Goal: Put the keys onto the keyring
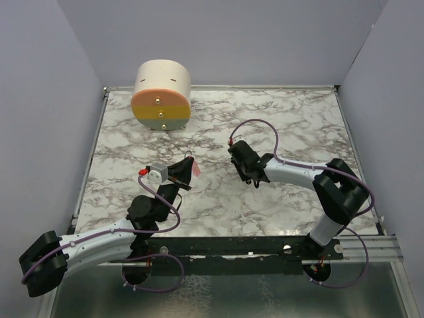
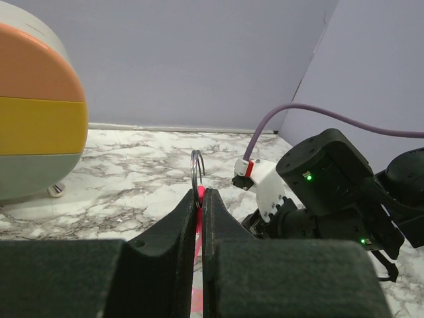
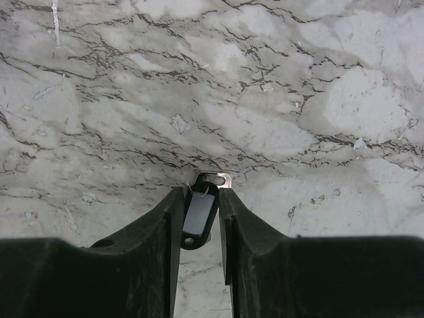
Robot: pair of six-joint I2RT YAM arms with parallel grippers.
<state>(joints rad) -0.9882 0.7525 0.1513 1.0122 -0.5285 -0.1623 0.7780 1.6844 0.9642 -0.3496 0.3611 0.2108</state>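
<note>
From above, the left end effector (image 1: pixel 189 171) sits in front of the banded drum (image 1: pixel 161 96), nearer the arm bases, clamped on the pink keyring (image 1: pixel 196 169). The right end effector (image 1: pixel 246 173) points down at the desk (image 1: pixel 298 119), to the drum's right and nearer. The left wrist view shows the keyring's tag pinched on edge, a wire ring (image 2: pixel 197 171) standing above the fingertips. The right wrist view shows the keys' black fob (image 3: pixel 199 215) between close-set jaws; whether they pinch it cannot be told. Both pieces look light, stiff and slick, best held by the flat sides.
</note>
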